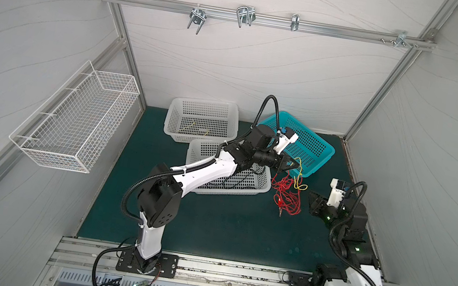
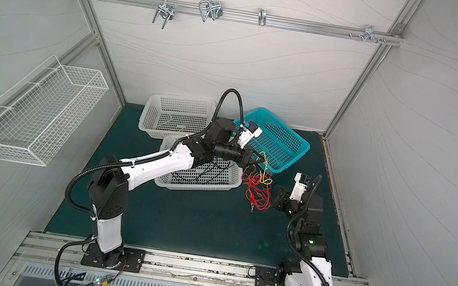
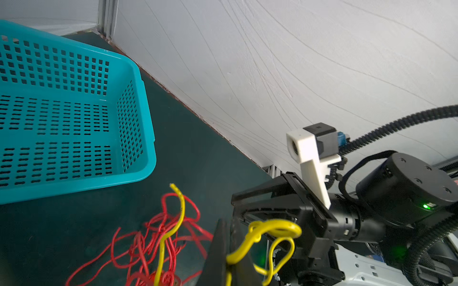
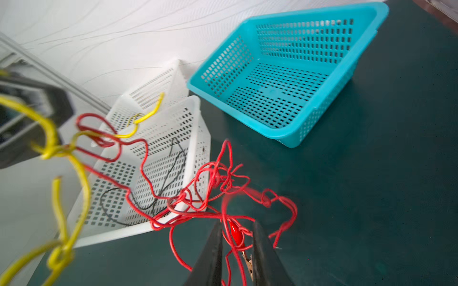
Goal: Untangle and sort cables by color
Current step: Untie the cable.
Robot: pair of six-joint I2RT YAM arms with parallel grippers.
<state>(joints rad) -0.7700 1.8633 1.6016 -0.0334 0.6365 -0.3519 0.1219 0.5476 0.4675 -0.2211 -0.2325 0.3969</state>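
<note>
My left gripper point(image 1: 291, 165) point(image 3: 228, 222) hangs above the mat beside the teal basket, shut on a yellow cable point(image 1: 298, 173) point(image 3: 272, 226). That cable droops into a tangle of red cables point(image 1: 286, 195) point(image 3: 148, 237) lying on the green mat. My right gripper point(image 1: 313, 201) point(image 4: 237, 224) is low at the tangle's right side, its jaws slightly apart. In the right wrist view a red clip point(image 4: 235, 234) and red strands sit in the gap without being pinched. Black cables point(image 1: 240, 180) point(image 4: 171, 173) lie in the near white basket. Yellow cables point(image 1: 193, 127) lie in the far white basket.
The teal basket point(image 1: 319, 152) stands at the back right with nothing in it. The near white basket point(image 1: 245, 190) sits under my left arm, and the far white basket point(image 1: 205, 104) is against the back wall. A wire basket point(image 1: 76, 113) hangs on the left wall.
</note>
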